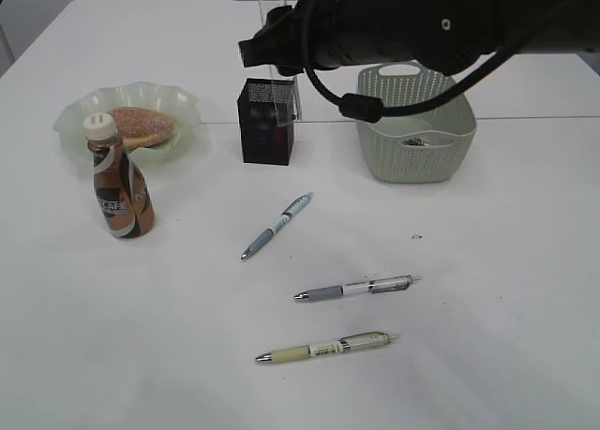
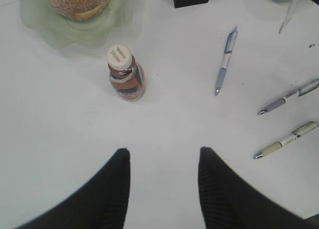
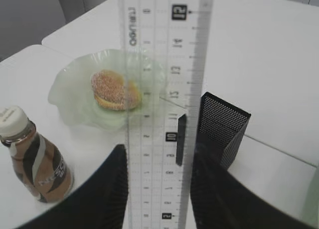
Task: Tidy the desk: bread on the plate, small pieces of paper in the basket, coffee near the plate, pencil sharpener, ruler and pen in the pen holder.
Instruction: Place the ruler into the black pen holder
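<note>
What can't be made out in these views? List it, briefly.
- Pen holder interior: dark mesh hides its contents in every view.
- Basket contents: a small scrap at the bottom, too small to identify.
- Coffee bottle label: too blurred to read fully.
- Pencil sharpener: not visible anywhere.

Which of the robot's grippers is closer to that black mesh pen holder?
The right gripper, holding the ruler just above the pen holder. The left gripper hovers open further off, near the coffee bottle.
</note>
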You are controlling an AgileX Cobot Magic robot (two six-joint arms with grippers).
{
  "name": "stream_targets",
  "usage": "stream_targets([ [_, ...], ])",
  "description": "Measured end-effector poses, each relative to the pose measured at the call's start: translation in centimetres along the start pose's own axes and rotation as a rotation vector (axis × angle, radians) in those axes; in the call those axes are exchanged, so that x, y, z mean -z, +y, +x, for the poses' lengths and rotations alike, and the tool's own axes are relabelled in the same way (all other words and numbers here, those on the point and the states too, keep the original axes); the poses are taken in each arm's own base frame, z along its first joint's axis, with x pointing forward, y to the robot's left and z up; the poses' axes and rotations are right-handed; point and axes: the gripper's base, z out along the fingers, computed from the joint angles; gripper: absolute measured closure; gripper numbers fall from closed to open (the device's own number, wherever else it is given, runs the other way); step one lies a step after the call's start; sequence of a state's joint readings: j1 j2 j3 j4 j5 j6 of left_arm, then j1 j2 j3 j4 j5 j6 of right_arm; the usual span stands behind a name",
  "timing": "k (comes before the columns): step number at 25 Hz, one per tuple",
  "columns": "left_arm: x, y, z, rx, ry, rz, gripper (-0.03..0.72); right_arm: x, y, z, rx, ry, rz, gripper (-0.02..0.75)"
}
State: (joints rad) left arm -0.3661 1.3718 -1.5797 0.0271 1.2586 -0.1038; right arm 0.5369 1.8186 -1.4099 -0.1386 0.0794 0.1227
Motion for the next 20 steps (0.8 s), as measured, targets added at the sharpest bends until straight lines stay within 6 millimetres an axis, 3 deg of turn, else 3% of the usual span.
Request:
stream_targets([
  [10,0.0,0.0,-0.1,0.000,-0.014,0.002,0.364,-3.0,0.2,-0.6,0.089,-0.146,-0.021,0.464],
  [20,0.0,0.4,-0.2,-0.014,-0.021,-0.041,0.366,-6.0,-3.8,-0.9,0.067,-0.262,0.041,0.464],
])
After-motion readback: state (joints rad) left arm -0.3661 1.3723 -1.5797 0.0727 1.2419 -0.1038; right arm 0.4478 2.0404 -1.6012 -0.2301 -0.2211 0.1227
